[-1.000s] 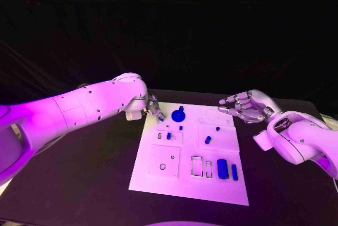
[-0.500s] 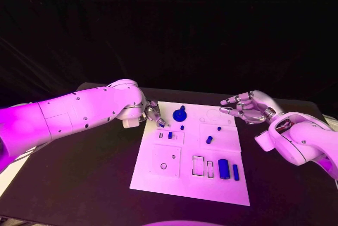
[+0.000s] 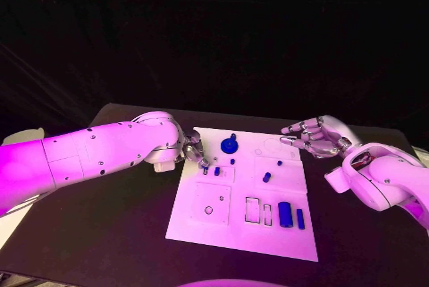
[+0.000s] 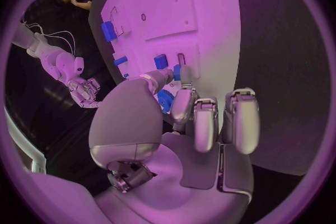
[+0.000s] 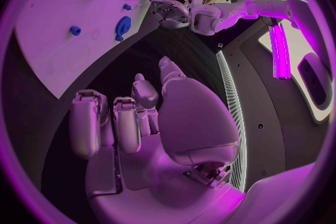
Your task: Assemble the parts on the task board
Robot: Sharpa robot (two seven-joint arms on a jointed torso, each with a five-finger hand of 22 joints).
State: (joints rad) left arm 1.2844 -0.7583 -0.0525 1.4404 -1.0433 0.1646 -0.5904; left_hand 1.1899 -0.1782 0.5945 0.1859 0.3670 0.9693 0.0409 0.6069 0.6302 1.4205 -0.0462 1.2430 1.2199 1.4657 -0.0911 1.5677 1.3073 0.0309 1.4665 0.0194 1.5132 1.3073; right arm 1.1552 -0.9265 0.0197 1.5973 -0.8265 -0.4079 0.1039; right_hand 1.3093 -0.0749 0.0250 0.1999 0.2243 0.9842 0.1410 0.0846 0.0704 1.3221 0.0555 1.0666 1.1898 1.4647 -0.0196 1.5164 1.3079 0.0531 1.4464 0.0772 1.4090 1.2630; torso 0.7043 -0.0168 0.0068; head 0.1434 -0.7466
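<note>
The white task board point(image 3: 224, 225) lies in the middle of the table. On it are a round blue gear-like part point(image 3: 230, 144), several small blue pegs such as one point(image 3: 266, 176) mid-board, a thick blue cylinder point(image 3: 283, 214) and a thin blue bar point(image 3: 299, 219). My left hand point(image 3: 194, 154) is over the board's far left edge, and its thumb and a finger pinch a small blue part point(image 4: 177, 71) just above the small slots point(image 3: 204, 172). My right hand point(image 3: 313, 137) hovers off the far right corner, with its fingers curled and nothing in them point(image 5: 133, 117).
Black table point(image 3: 107, 237) surrounds the board on all sides. Rectangular recesses point(image 3: 251, 209) and a round hole point(image 3: 207, 209) lie in the near half of the board. My left forearm point(image 3: 89, 157) spans the table's left side.
My left hand has moved toward me along the board's left edge, carrying the small blue part to the slots. My right hand has stayed put.
</note>
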